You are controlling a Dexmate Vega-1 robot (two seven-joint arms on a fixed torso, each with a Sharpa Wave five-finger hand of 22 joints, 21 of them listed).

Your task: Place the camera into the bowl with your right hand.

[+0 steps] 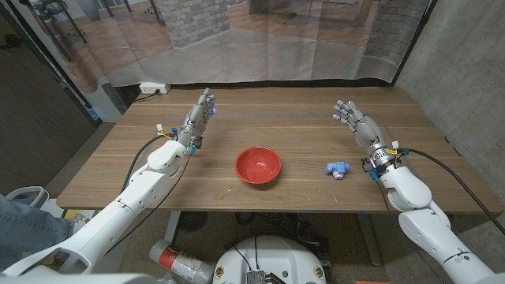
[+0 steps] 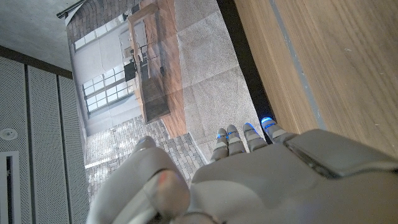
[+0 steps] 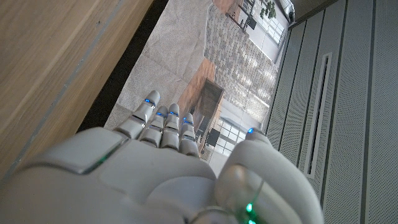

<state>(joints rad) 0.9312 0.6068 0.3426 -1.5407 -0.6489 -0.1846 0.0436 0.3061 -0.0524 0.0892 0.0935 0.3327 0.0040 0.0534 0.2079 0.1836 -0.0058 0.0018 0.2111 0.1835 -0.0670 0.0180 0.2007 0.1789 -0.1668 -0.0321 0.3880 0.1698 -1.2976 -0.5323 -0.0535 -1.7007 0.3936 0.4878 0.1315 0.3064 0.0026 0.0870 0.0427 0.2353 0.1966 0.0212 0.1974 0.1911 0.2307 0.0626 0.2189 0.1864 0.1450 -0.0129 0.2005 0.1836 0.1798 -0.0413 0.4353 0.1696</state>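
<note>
Camera [image 1: 337, 169] lay on the table [image 1: 300, 126], right of the bowl [image 1: 258, 166], apart from it | bowl sat mid-table | right hand [image 1: 354, 121] was above the table behind the camera, fingers extended, holding nothing | left hand [image 1: 200, 116] was raised at the table's left, fingers extended, holding nothing

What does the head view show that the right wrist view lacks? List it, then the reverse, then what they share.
Head view alone: the red bowl at the table's middle, the small blue camera lying between the bowl and the right arm, and the left hand, open and holding nothing.
Right wrist view alone: the back of the right hand up close, with blue lights on its fingers.
Both: the right hand, open and holding nothing, and the wooden table.
</note>
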